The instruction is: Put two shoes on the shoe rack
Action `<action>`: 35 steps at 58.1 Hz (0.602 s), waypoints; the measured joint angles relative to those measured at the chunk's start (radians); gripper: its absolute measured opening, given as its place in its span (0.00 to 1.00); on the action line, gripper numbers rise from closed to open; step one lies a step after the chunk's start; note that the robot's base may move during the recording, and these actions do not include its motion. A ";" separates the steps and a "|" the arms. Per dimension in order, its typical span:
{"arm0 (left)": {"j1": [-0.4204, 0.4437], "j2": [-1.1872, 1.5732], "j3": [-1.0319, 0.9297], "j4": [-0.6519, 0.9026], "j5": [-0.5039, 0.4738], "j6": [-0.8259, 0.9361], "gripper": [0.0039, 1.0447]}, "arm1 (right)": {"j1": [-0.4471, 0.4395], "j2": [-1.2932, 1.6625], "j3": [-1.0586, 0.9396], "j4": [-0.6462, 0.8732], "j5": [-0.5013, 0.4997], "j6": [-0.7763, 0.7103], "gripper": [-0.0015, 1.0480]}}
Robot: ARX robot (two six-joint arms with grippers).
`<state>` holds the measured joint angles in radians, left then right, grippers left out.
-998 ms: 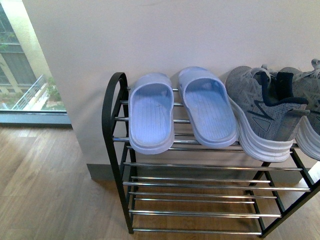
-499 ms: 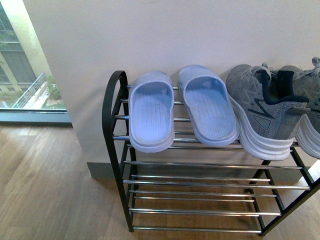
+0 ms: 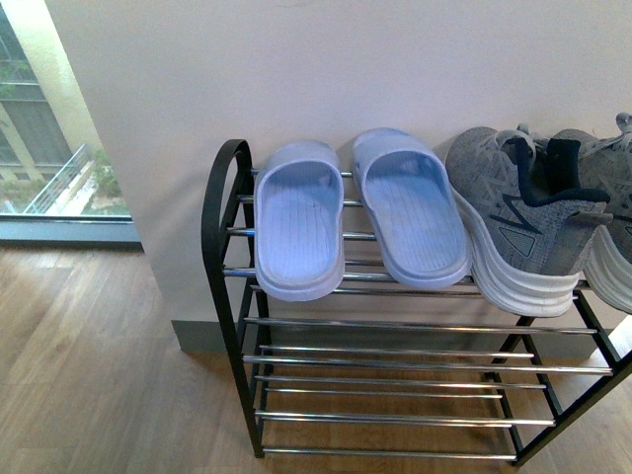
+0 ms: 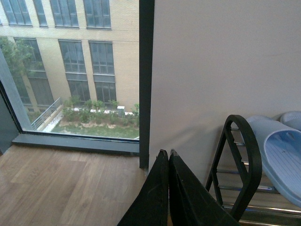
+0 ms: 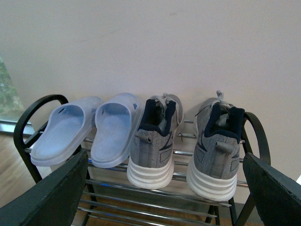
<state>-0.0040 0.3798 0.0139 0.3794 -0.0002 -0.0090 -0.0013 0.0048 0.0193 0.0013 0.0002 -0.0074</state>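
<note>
A: What does your front camera give you?

B: The shoe rack (image 3: 223,247) stands against the white wall (image 3: 326,69). On its top tier, two pale slides (image 3: 360,212) sit side by side, toes to the wall. At three o'clock of them are the two shoes (image 3: 538,212), grey with thick white soles, heels toward me; the further one is cut by the frame's edge. Neither of my claws shows here. The lower tiers carry only bars, and wooden floor (image 3: 89,365) lies at nine o'clock.

A: And the left wrist?

B: My left claw (image 4: 168,188) shows at six o'clock with its two dark fingers pressed together, nothing between them. Past it is the rack's rounded end, a slide's edge at three o'clock, and a window (image 4: 70,70) onto a brick building at ten o'clock.

A: The right wrist?

B: My right claw (image 5: 164,188) is spread wide; one finger sits at seven o'clock, the other at five, and it holds nothing. Between them I see the whole top tier: the slides at nine o'clock, then both shoes upright on the bars, a gap between the two of them.
</note>
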 joint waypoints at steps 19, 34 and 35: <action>0.000 -0.117 0.000 -0.116 0.000 0.000 0.01 | 0.000 0.000 0.000 0.000 0.000 0.002 0.82; 0.000 -0.193 0.000 -0.192 0.000 0.000 0.01 | 0.000 0.000 0.000 0.000 0.000 0.002 0.34; 0.000 -0.195 0.000 -0.194 0.000 0.000 0.01 | 0.000 0.000 0.000 0.000 0.000 0.002 0.32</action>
<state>-0.0040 0.1844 0.0139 0.1852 -0.0002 -0.0090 -0.0013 0.0048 0.0193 0.0013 0.0002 -0.0059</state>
